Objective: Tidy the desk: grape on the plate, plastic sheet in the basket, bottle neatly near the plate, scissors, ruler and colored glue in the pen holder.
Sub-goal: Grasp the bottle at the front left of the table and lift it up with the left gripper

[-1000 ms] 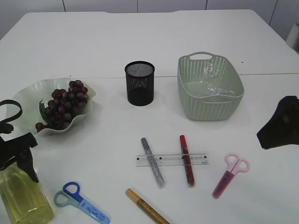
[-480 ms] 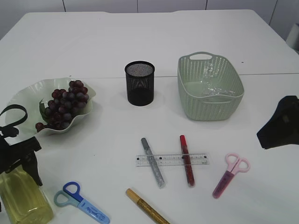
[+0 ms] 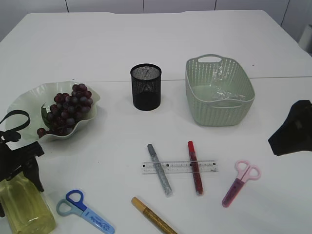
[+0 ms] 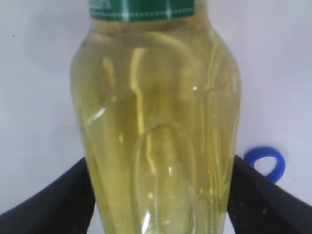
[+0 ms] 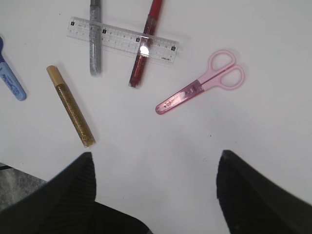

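My left gripper [image 4: 159, 163] is closing on the yellow spray bottle [image 4: 156, 112], a finger at each side; the bottle [image 3: 25, 207] stands at the front left. Grapes [image 3: 68, 108] lie on the wavy plate [image 3: 27, 100]. The plastic sheet [image 3: 222, 90] sits in the green basket [image 3: 219, 111]. The ruler [image 3: 178, 166] lies on top of the silver glue [image 3: 160, 169] and red glue [image 3: 195, 168]; the gold glue [image 3: 153, 217] lies nearer. My right gripper [image 5: 156, 156] hangs open and empty above the table, to the right of the pink scissors [image 5: 195, 90].
The black mesh pen holder [image 3: 146, 87] stands at centre back, left of the basket. Blue scissors [image 3: 85, 212] lie just right of the bottle near the front edge. The table's front edge shows at the lower left of the right wrist view.
The bottle, between my left gripper's fingers, has not moved. The right arm has not moved.
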`<state>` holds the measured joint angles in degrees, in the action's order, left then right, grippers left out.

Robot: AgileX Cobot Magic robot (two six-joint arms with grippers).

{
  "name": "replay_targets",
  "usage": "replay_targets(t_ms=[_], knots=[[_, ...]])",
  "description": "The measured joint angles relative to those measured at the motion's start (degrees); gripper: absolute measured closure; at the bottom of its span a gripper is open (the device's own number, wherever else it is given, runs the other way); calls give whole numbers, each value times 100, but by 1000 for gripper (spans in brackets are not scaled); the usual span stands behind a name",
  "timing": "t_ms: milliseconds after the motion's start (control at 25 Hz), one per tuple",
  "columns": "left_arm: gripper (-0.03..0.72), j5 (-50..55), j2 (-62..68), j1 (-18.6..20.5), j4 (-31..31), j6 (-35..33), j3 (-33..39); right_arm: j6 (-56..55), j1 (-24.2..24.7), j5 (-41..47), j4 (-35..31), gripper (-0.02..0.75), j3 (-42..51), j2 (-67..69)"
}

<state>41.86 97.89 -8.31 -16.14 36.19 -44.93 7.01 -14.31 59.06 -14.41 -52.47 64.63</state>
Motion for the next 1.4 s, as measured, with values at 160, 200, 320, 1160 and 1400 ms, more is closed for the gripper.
replay_targets(t_ms=[160,200,320,1160,1400], knots=[[113,-45,80,0,9,0,-10,10,0,0,0,174,0,0],[113,-67,139,0,9,0,-23,10,0,0,0,174,0,0],[113,-77,288,0,13,0,-47,10,0,0,0,174,0,0],[231,-73,322,0,154,-50,-69,10,0,0,83,174,0,0],[235,114,276,0,195,-1803,-69,10,0,0,83,174,0,0]])
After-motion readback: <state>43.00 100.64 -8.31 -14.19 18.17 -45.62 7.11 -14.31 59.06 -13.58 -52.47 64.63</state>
